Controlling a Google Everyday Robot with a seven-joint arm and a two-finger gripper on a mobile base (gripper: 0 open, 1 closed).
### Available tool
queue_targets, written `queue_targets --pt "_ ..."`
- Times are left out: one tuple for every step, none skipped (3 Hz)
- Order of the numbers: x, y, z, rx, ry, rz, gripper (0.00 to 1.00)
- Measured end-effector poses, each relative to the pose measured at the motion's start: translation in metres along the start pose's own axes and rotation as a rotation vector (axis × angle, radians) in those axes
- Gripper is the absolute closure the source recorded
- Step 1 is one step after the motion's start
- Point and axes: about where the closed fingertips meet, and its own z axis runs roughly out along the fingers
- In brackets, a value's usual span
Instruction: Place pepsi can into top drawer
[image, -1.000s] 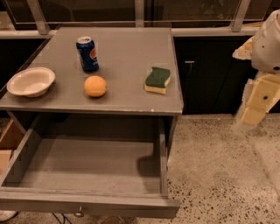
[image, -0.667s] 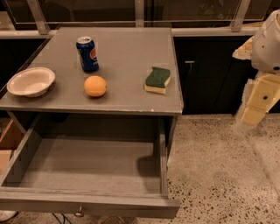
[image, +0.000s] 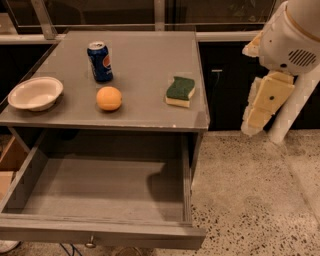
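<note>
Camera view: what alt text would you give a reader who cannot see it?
A pepsi can stands upright on the grey tabletop, behind an orange, with a white bowl to the left and a green-topped sponge to the right. Below, the top drawer is pulled open. The gripper hangs off the table's right side, apart from the can.

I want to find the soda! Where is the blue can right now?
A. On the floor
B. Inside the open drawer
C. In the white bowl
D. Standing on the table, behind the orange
D: the can stands upright on the table, just behind the orange. The drawer below is open, and the gripper hangs off to the right of the table.
</note>
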Motion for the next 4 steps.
queue_targets --pt "-0.026 -0.009 0.010 -0.001 -0.027 -0.037 0.00" --pt "-0.026 -0.009 0.010 -0.001 -0.027 -0.037 0.00" --pt "-0.043 -0.016 0.022 0.005 -0.073 -0.007 0.00" --pt "-0.074 -0.032 0.041 0.010 -0.128 0.015 0.00"
